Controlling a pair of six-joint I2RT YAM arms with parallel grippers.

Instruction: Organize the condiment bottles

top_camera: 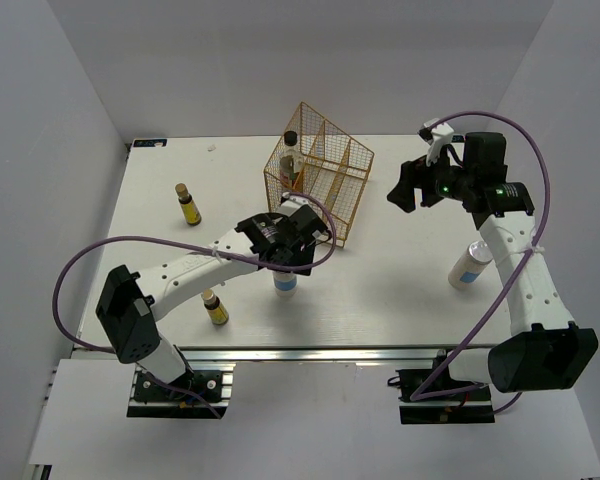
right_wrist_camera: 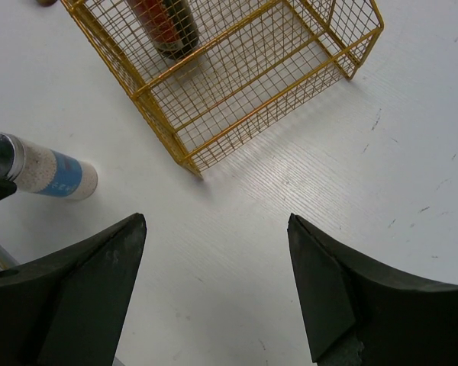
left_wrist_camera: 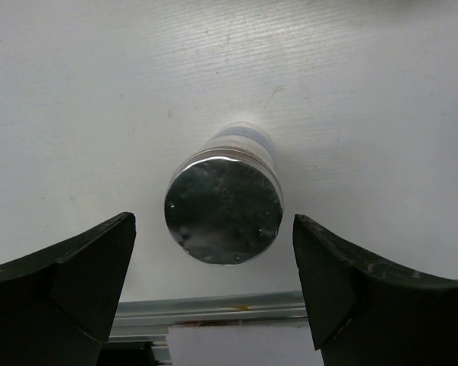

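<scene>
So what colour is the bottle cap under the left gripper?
The cap is shiny silver, clearest in the left wrist view.

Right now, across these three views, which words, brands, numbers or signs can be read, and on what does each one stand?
No text is readable in any view.
Blue label of the white bottle: only pale marks, too blurred.
Label of the second white bottle: too small.
Red label of the dark bottle in the basket: blurred, behind wire.
Labels of the yellow bottles: too small.

No legible txt anywhere; bottle labels too blurry.
</scene>
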